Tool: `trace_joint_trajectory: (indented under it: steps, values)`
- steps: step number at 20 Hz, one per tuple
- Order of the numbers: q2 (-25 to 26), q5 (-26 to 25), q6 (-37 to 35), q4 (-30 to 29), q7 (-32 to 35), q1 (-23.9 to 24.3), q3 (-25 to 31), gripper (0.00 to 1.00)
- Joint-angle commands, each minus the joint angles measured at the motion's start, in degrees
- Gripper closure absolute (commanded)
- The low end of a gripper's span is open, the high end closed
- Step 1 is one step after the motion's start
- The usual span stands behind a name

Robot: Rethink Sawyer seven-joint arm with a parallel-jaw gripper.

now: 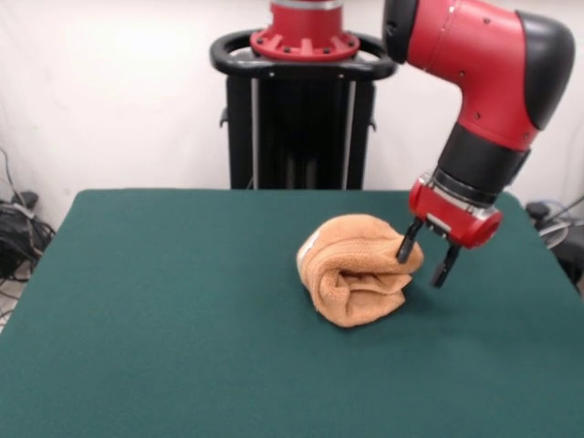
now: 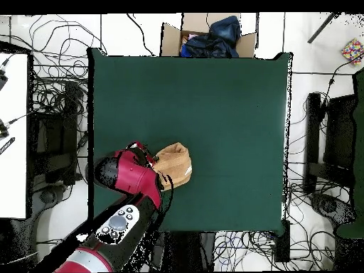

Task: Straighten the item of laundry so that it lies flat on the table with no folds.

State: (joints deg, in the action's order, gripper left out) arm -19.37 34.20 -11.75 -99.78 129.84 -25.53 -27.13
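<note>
Front view, bunched towel [image 1: 358, 269], white label, open gripper [image 1: 425, 259]

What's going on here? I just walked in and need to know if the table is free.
Not yet. The red Sawyer arm has its gripper open at one edge of an orange-tan towel on the green table. One finger is against the cloth and the other hangs just beside it. The towel is still a rolled, bunched lump rather than lying flat, so the straightening isn't done. A cardboard box of dark clothes sits off the table's far edge.
</note>
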Motion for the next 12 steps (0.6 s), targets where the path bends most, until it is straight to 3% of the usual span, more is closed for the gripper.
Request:
trace_joint_trajectory:
  steps: [1,12]
  values:
    - [2.9,3.6,4.3,1.4,14.6,-1.4,6.3,0.0]
    - [4.1,4.7,6.3,1.4,14.2,-2.2,6.3,0.0]
